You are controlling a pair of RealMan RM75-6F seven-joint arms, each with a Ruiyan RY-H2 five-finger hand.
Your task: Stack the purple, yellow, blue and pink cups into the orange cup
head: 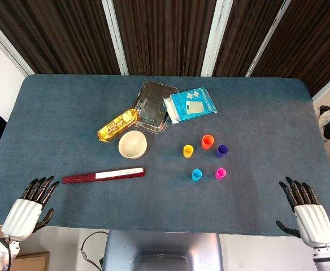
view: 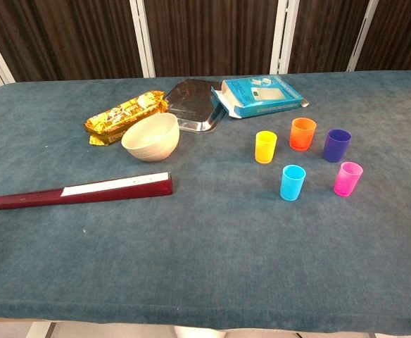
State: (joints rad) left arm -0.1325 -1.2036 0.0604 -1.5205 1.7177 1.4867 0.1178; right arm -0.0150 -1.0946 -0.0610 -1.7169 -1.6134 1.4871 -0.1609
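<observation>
Five small cups stand upright and apart right of the table's middle: orange cup (head: 207, 141) (view: 302, 133), purple cup (head: 221, 151) (view: 336, 145), yellow cup (head: 188, 151) (view: 265, 146), blue cup (head: 196, 175) (view: 293, 182) and pink cup (head: 220, 173) (view: 348, 178). My left hand (head: 28, 210) lies at the near left edge, fingers spread, holding nothing. My right hand (head: 306, 210) lies at the near right edge, also spread and empty. Both hands are far from the cups and show only in the head view.
A cream bowl (head: 132, 144) (view: 150, 136), a gold snack packet (head: 117, 125) (view: 124, 115), a metal tray (head: 152, 105) (view: 193, 104) and a blue box (head: 190, 105) (view: 262, 96) sit behind or left of the cups. A long maroon box (head: 104, 175) (view: 79, 191) lies at the near left.
</observation>
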